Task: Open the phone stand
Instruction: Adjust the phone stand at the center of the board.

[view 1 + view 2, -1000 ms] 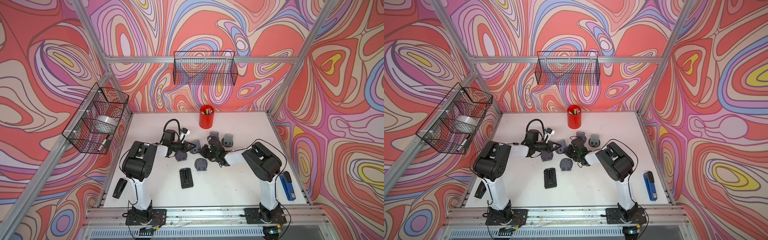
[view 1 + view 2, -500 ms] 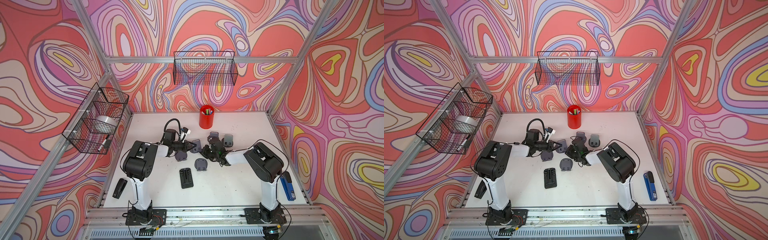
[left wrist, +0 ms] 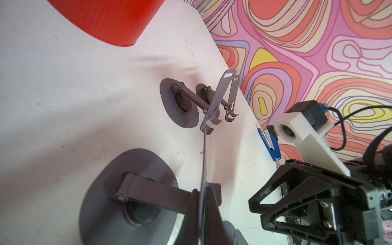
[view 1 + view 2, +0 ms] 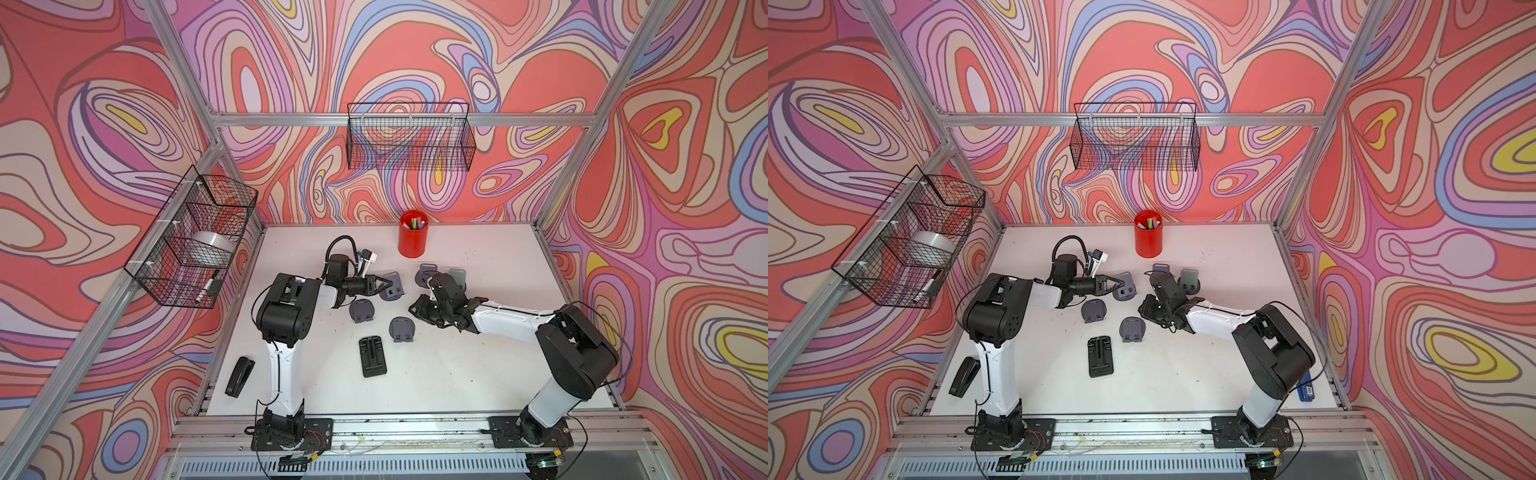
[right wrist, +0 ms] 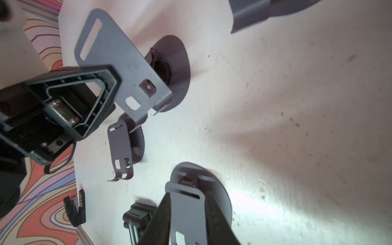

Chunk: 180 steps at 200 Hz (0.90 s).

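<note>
Several grey phone stands lie on the white table. My left gripper [image 4: 388, 283] [image 3: 201, 195] is shut on the upright plate [image 3: 204, 161] of one stand [image 4: 394, 287] [image 4: 1126, 286]. That stand's round base [image 3: 99, 201] rests on the table with its arm raised. My right gripper [image 4: 413, 309] [image 5: 186, 197] is open just above a folded stand [image 4: 402, 328] [image 4: 1132, 328]. The folded stand's flat plate [image 5: 186, 212] shows between the two fingers. I cannot tell whether the fingers touch its edges.
Another folded grey stand [image 4: 360, 309] lies beside the left arm. Two opened stands [image 4: 426, 274] [image 4: 457, 276] sit behind the right gripper. A black stand [image 4: 372, 356] lies nearer the front, a red pen cup [image 4: 412, 235] at the back, a black stapler [image 4: 240, 376] front left, and a blue stapler [image 4: 1305, 386] front right.
The right gripper's jaws have parted from shut to open over the folded stand. The left gripper keeps its hold on the plate and has moved a little with it.
</note>
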Each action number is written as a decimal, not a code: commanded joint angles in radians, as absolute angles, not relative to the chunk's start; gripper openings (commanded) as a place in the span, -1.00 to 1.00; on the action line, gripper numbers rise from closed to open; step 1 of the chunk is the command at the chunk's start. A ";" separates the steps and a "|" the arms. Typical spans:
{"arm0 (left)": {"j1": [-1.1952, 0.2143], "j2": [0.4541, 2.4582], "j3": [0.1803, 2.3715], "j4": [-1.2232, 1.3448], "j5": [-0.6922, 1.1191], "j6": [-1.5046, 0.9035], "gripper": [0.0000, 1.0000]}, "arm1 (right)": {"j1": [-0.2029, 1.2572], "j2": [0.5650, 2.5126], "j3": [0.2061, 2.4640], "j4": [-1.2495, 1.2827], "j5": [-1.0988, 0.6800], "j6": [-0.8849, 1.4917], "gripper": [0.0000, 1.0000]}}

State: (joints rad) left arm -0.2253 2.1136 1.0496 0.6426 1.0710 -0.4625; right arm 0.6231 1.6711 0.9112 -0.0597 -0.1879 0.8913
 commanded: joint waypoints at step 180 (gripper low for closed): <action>-0.184 1.963 1.080 0.528 1.027 -0.534 0.02 | 0.588 1.592 1.009 -0.223 -0.142 0.792 -0.27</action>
